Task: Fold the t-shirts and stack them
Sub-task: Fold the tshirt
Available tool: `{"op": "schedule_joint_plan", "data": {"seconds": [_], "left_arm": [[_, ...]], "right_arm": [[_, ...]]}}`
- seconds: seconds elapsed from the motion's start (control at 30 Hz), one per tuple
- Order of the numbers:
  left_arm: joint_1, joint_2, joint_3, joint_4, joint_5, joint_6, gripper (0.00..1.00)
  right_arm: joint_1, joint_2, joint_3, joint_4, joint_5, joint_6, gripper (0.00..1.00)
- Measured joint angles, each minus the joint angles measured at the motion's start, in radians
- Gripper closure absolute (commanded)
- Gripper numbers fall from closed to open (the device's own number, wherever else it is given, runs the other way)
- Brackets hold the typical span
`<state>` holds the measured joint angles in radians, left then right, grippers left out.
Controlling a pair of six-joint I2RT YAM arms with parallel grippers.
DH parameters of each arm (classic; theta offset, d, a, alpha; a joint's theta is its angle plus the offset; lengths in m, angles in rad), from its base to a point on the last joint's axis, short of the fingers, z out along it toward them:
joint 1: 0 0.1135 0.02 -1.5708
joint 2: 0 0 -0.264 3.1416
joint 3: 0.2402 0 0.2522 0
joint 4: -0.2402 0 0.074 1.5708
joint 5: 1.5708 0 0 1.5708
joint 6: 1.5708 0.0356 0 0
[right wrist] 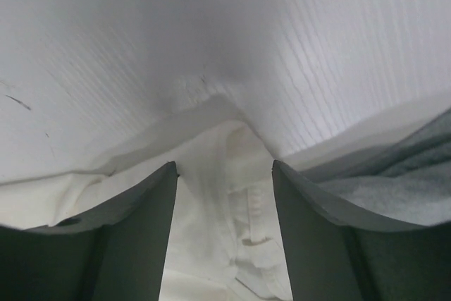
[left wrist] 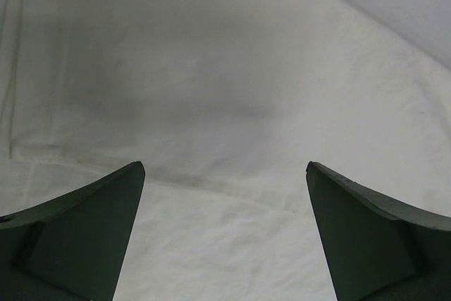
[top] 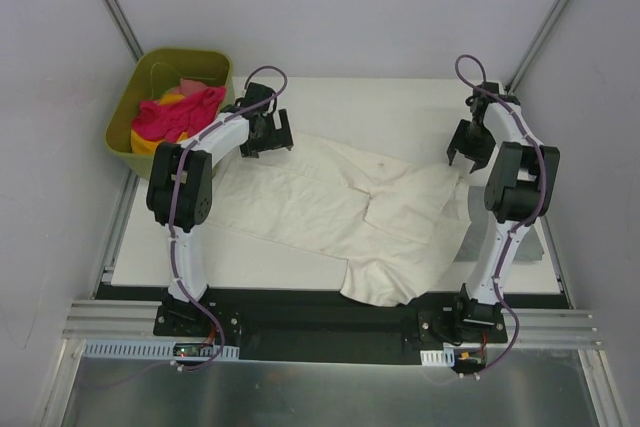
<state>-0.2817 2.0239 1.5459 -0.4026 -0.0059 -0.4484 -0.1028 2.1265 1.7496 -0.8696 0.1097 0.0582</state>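
top: cream shirt (top: 340,207) spread flat mid-frame on worktop (top: 400,102), one end lapping its lower edge; left tool (top: 268,137) over shirt's upper-left corner, right tool (top: 466,152) at its right edge, likely placed to start a fold.
top, upper left: tub (top: 125,117) holds pink shirt (top: 185,115), yellow shirt (top: 148,144), not yet folded.
left wrist: fingers (left wrist: 91,230) spread wide, nothing between, cloth just below.
right wrist: fingers (right wrist: 120,237) half apart straddling a raised fold; gripped or not, can't tell.

Soft, even overhead light; wrist views dimmer, left pincer (left wrist: 224,167) fingers dark, soft-focused.
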Motion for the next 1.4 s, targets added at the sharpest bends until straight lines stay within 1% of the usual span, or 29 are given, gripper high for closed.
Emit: {"op": "schedule_joint_plan", "data": {"seconds": [0.17,0.3,0.33,0.4,0.43,0.5,0.53,0.6,0.8,1.0,1.17,1.27,1.37,1.4], "left_arm": [[0.018,0.048,0.032,0.000,0.010,0.000,0.01],[0.035,0.054,0.032,-0.004,0.016,0.000,0.01],[0.042,0.054,0.034,-0.004,0.017,0.000,0.01],[0.046,0.054,0.034,-0.004,0.021,0.000,0.01],[0.048,0.054,0.034,-0.004,0.022,0.000,0.01],[0.048,0.055,0.034,-0.004,0.024,-0.001,0.01],[0.047,0.056,0.034,-0.004,0.024,-0.001,0.01],[0.047,0.060,0.034,-0.004,0.024,-0.002,0.01],[0.047,0.069,0.034,-0.005,0.024,-0.006,0.01],[0.047,0.071,0.040,-0.006,0.024,-0.011,0.01],[0.047,0.108,0.091,-0.006,0.024,-0.024,0.01],[0.048,0.143,0.133,-0.007,0.024,-0.039,0.01],[0.048,0.169,0.170,-0.008,0.011,-0.059,0.01],[0.048,0.174,0.179,-0.008,0.003,-0.066,0.01]], "right_arm": [[0.003,0.077,0.069,0.037,-0.042,-0.026,0.44],[0.003,0.112,0.069,0.045,-0.046,-0.035,0.47],[0.003,0.116,0.069,0.043,-0.042,-0.038,0.53],[0.003,0.116,0.069,0.047,-0.042,-0.043,0.62],[0.003,0.116,0.068,0.047,-0.038,-0.046,0.75],[0.002,0.116,0.066,0.047,-0.029,-0.054,0.84],[0.001,0.116,0.066,0.044,-0.018,-0.053,0.92],[-0.001,0.116,0.066,0.043,-0.010,-0.053,0.99],[0.002,0.115,0.103,0.043,0.013,-0.043,0.99],[0.007,0.115,0.249,0.047,0.069,-0.036,0.99],[0.006,0.131,0.354,0.051,0.088,-0.032,0.99],[0.005,0.171,0.418,0.068,0.083,-0.032,0.97],[0.003,0.225,0.464,0.095,0.073,-0.031,0.91],[0.003,0.237,0.468,0.100,0.074,-0.029,0.83]]}}
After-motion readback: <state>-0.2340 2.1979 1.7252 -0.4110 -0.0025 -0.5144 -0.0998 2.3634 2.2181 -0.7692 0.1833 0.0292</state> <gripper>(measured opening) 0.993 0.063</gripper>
